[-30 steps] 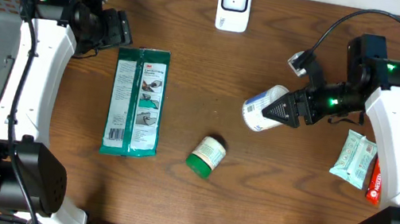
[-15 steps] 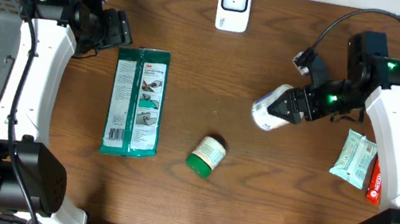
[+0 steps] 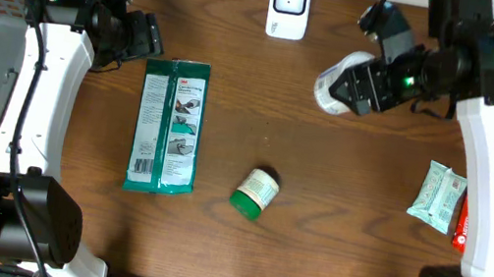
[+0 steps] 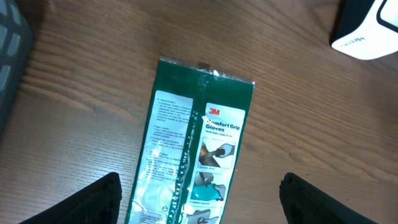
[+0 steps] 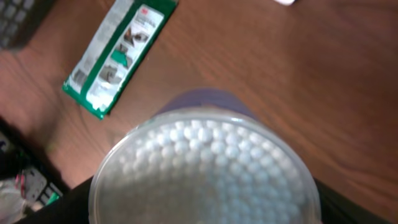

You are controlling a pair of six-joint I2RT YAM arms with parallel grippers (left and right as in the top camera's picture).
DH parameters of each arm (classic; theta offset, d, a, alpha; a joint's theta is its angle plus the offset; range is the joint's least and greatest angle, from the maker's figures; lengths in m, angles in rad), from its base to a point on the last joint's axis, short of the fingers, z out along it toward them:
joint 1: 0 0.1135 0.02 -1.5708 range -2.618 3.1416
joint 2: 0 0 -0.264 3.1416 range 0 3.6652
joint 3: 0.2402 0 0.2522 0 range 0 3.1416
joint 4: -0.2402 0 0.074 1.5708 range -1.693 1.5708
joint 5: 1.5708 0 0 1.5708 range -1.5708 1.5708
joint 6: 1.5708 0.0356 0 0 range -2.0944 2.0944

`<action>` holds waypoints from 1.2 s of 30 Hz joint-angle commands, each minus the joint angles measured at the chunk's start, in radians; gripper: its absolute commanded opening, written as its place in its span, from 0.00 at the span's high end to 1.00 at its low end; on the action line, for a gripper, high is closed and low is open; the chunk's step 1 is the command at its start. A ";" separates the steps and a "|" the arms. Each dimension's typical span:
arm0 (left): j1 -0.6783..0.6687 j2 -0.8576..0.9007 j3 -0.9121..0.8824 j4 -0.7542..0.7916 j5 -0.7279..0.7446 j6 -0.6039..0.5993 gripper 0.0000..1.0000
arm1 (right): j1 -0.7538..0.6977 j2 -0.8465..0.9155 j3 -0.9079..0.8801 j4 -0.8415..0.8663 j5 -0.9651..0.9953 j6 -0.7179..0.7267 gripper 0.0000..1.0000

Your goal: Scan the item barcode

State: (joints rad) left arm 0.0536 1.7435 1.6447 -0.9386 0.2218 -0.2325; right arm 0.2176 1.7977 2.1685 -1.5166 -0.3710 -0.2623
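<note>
**Swab tub (image 3: 332, 82) held nr scanner (image 3: 289, 6) – barcode side to be turned**

The swab tub is gripped by the right jaws, held clear of the surface (image 3: 333, 222) and close to the scanner. A barcode can be made out on its label in the overhead view; only the clear end w/ swabs is shown to the wrist cam. The tub should be turned until its label is faced to the scanner window, then kept steady, grip unchanged. The left jaws are spread open, empty, above the glove pack (image 3: 168, 126) top end.
</note>
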 commanded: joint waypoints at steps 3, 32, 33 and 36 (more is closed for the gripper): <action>0.003 0.005 -0.001 -0.003 -0.010 0.002 0.19 | 0.020 0.183 0.259 -0.118 0.092 0.082 0.99; 0.003 0.005 -0.001 -0.003 -0.010 0.002 0.19 | 0.483 0.714 0.432 0.878 1.552 -0.657 0.99; 0.003 0.005 -0.001 -0.003 -0.010 0.002 0.19 | 0.487 0.747 0.432 0.954 1.564 -0.769 0.99; 0.003 0.005 -0.001 -0.003 -0.010 0.002 0.19 | 0.485 0.829 0.432 1.188 1.616 -0.981 0.99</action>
State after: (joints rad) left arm 0.0536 1.7435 1.6447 -0.9382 0.2214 -0.2325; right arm 0.7151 2.5614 2.5866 -0.4290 1.0718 -0.8734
